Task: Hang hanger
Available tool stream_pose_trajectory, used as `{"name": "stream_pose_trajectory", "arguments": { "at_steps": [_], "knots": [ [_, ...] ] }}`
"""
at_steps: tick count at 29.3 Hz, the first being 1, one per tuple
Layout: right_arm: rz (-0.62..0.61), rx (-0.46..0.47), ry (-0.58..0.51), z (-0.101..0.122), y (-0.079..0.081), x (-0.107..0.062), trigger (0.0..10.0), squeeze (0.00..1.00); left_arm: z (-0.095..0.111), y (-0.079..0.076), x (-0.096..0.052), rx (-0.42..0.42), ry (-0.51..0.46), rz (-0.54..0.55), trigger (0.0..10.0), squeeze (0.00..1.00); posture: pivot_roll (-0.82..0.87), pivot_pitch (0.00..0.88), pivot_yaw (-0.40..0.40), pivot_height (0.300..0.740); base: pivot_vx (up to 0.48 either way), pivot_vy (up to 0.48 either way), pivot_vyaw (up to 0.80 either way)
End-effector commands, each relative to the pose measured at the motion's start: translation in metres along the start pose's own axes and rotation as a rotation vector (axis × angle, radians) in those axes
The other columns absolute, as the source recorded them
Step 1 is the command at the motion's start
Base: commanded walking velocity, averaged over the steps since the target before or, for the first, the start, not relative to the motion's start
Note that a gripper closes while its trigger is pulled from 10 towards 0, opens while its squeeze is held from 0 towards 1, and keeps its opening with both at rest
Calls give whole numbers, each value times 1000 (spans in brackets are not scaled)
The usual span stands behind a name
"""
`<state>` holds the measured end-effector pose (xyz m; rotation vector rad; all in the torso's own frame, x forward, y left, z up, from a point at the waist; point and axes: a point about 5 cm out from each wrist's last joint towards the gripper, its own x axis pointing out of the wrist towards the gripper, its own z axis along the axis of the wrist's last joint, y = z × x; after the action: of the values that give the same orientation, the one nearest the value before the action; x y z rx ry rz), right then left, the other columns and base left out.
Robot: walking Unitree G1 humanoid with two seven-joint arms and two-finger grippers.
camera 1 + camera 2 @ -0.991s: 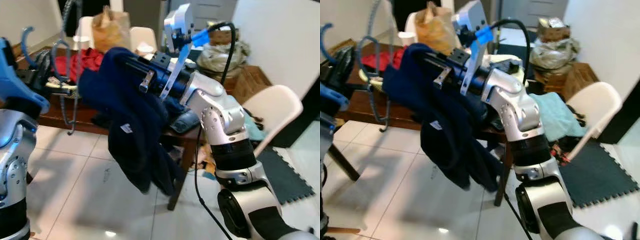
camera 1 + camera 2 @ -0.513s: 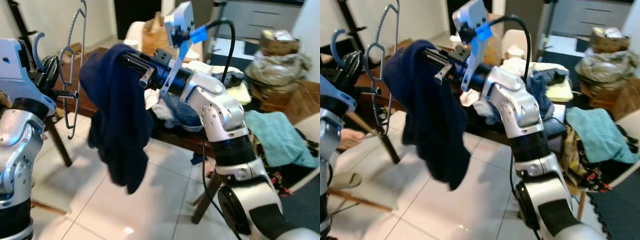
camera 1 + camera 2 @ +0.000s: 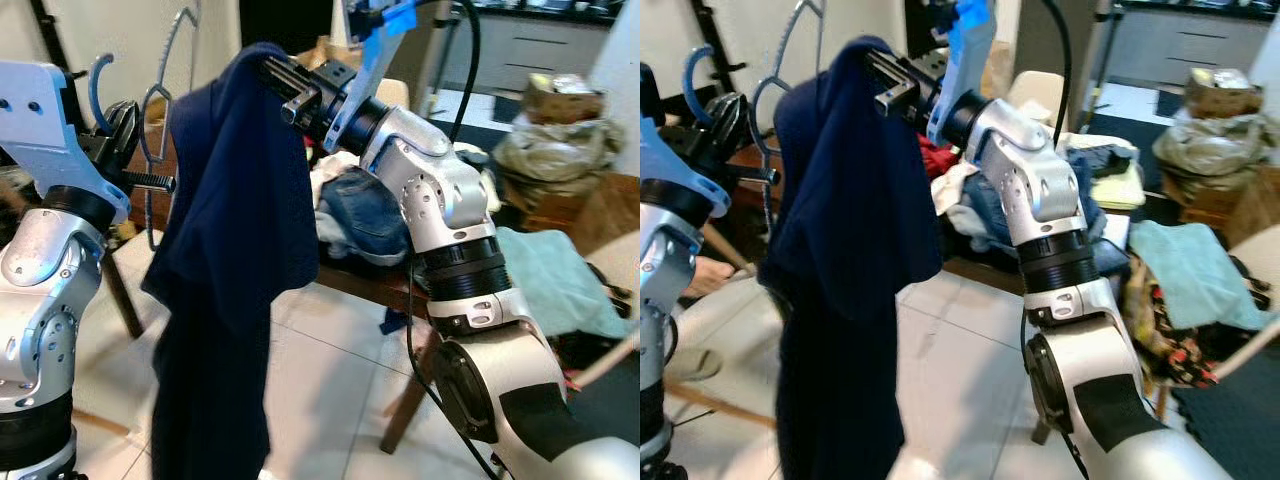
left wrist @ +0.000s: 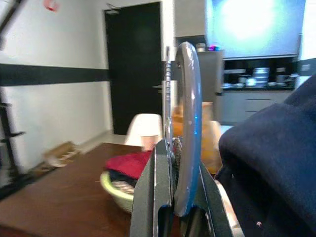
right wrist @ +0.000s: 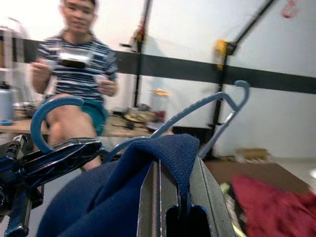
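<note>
The hanger (image 3: pixel 160 120), a grey-blue wire one, stands upright at the left, its hook up near the top of the head views and its body partly hidden behind the garment (image 3: pixel 235 230). The left tool (image 3: pixel 120 135) has its two fingers pressed together on the hanger's wire; in the left wrist view the grey bar (image 4: pixel 186 123) rises straight out from between the closed fingers (image 4: pixel 155 197). The right tool (image 3: pixel 285 80) is raised high and reaches toward the robot's left. Its fingers are closed on the top edge of the garment, a dark navy cloth; the right wrist view shows a fold of it (image 5: pixel 173 153) pinched between them. From that grip the garment hangs down in a long drape, just beside the hanger and overlapping it in the head views.

Behind stands a brown worktop (image 3: pixel 350 280) piled with clothes (image 3: pixel 350 215), among them denim and a red cloth (image 3: pixel 930 160). A teal towel (image 3: pixel 1190 270) lies at the right. In the right wrist view a person (image 5: pixel 76 84) in a striped shirt sits in the background.
</note>
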<state>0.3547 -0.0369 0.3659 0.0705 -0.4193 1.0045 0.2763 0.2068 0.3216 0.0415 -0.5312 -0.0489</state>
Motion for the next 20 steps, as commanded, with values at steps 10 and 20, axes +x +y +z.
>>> {"name": "stream_pose_trajectory", "arguments": {
  "at_steps": [10,20],
  "knots": [
    [14,17,-50,8,3,0,10000,0,-2,-7,2,44,19,-1,10000,0,36,0,-44,736,0,0,-744],
    [105,-1,-15,-8,20,-4,10000,0,-10,-3,-1,116,66,34,10000,0,32,0,-39,736,0,0,-52]
  ]
}}
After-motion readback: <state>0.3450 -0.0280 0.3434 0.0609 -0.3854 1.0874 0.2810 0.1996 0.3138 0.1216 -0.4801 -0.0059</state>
